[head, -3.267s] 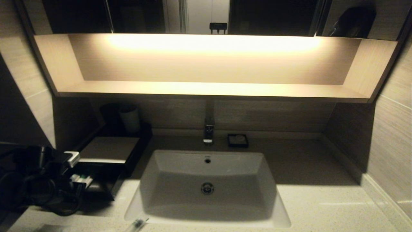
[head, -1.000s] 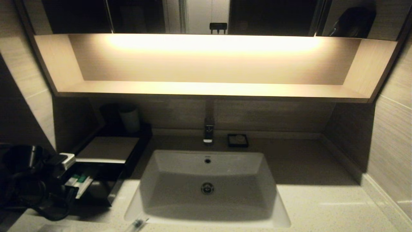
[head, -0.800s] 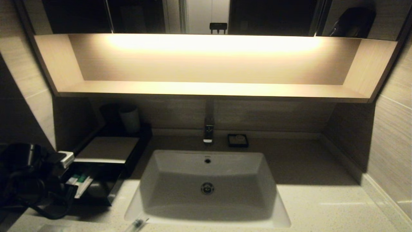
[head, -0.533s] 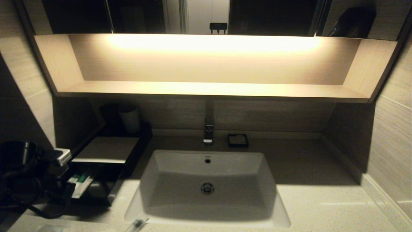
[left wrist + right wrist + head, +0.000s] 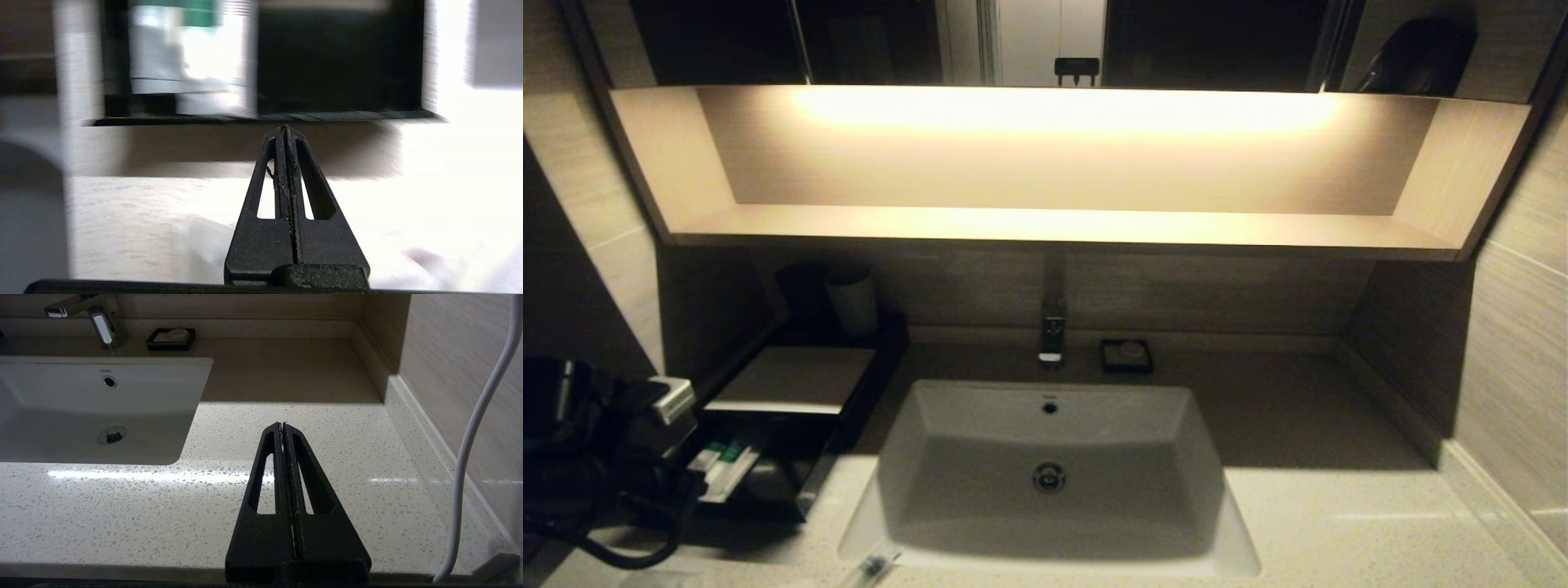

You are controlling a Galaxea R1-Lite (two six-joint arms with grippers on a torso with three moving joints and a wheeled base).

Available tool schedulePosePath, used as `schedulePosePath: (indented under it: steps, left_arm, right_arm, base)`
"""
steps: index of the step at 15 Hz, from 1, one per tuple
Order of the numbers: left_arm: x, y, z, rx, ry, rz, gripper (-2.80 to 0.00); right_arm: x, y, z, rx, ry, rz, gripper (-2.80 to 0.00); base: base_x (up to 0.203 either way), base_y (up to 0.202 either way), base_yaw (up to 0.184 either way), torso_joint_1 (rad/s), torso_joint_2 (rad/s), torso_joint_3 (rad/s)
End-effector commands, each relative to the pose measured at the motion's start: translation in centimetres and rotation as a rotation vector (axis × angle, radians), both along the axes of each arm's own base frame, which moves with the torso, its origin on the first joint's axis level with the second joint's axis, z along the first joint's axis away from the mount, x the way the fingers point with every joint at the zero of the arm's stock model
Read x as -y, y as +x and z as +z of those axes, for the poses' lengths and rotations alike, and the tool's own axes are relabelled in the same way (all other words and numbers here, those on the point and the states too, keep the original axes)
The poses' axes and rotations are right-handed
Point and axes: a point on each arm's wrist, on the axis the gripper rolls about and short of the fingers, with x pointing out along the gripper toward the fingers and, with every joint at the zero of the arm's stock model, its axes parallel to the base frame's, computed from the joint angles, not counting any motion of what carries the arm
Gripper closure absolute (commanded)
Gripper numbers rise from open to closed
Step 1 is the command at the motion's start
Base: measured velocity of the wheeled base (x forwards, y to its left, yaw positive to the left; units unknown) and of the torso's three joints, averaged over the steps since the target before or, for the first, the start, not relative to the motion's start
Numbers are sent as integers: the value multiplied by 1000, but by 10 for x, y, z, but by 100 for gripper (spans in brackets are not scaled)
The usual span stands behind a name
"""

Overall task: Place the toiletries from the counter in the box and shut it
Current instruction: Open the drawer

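1. Head view: the box (image 5: pixel 792 384) stands on the counter (image 5: pixel 1339 523) at about 9 o'clock from the basin (image 5: pixel 1054 474). Its drawer (image 5: pixel 760 482) is pulled out, with green-marked white toiletries (image 5: pixel 723 465) lying inside at the end away from the basin. The left gripper (image 5: pixel 682 482) sits just at 9 o'clock of the drawer. A clear-wrapped stick (image 5: pixel 870 567) lies on the counter at 7 o'clock of the basin. A pale cup (image 5: pixel 852 302) stands behind the box, at its 12 o'clock.
2. Left wrist view: the left gripper (image 5: pixel 285 128) has its fingers pressed together with nothing between them; its tips are just short of the black drawer front (image 5: pixel 261 118), and the white and green sachets (image 5: pixel 192 57) lie beyond.
3. Right wrist view: the right gripper (image 5: pixel 282 424) hovers over bare counter (image 5: pixel 122 506) at 3 o'clock of the basin (image 5: pixel 81 412), fingers pressed together and holding nothing. A small black dish (image 5: pixel 170 338) sits by the tap (image 5: pixel 98 322).
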Motion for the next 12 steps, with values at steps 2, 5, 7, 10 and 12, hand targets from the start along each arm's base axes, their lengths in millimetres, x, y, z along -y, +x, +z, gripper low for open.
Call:
schedulePosePath:
  steps: [2, 5, 7, 10, 12]
  left_arm:
    - [7, -18, 17, 21, -23, -77, 0]
    - [15, -37, 17, -6, -56, -181, 0]
    - [19, -46, 17, -15, -65, -231, 0]
    - [23, -56, 24, 2, -34, -274, 0]
    - [27, -68, 26, -41, -16, -330, 0]
  right_arm:
    - [0, 0, 0, 0, 0, 0, 0]
    - [0, 0, 0, 0, 0, 0, 0]
    - [0, 0, 0, 0, 0, 0, 0]
    - [0, 0, 0, 0, 0, 0, 0]
    - [0, 0, 0, 0, 0, 0, 0]
  base:
    - [0, 0, 0, 0, 0, 0]
    - [0, 0, 0, 0, 0, 0]
    - [0, 0, 0, 0, 0, 0]
    - [0, 0, 0, 0, 0, 0]
    - [0, 0, 0, 0, 0, 0]
